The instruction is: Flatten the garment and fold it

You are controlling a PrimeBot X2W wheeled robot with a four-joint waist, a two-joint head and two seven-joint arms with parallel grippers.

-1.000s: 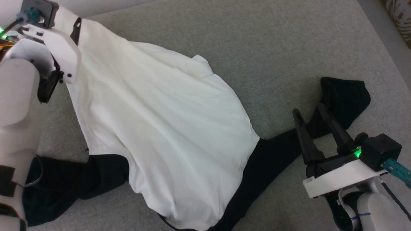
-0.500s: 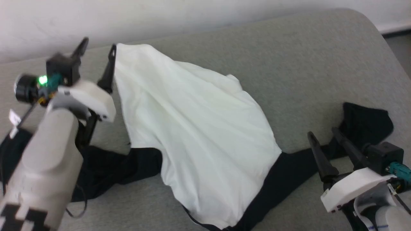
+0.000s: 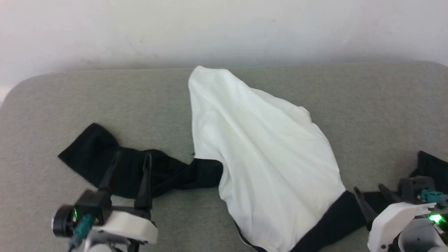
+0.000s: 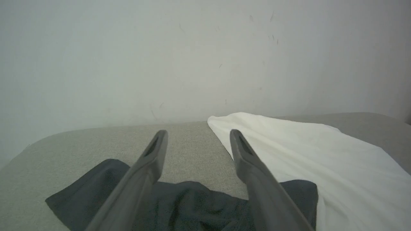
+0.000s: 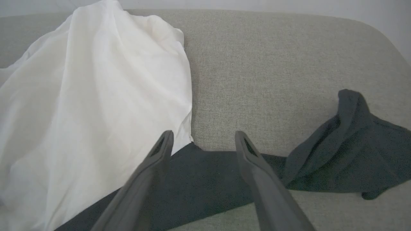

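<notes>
The garment (image 3: 266, 157) lies on a grey padded surface. Its white body is creased and runs slantwise from the far middle to the near right. One black sleeve (image 3: 105, 168) stretches left and the other (image 3: 336, 220) runs right, ending in a bunched cuff (image 5: 353, 147). My left gripper (image 3: 133, 157) hovers open over the left sleeve (image 4: 192, 202), holding nothing, with the white body (image 4: 305, 154) to its right. My right gripper (image 3: 369, 189) stands open above the right sleeve (image 5: 208, 173), next to the white body's edge (image 5: 90, 106). In both wrist views, left (image 4: 198, 134) and right (image 5: 204, 134), nothing lies between the fingers.
The grey padded surface (image 3: 350, 94) has rounded far corners and ends at a pale wall (image 3: 224, 28) just behind the garment. Bare fabric lies to the far left and far right of the white body.
The head view has tilted up and now takes in the wall. My left gripper has drawn back from the white body's far corner to above the left sleeve. The right gripper stays by the right sleeve.
</notes>
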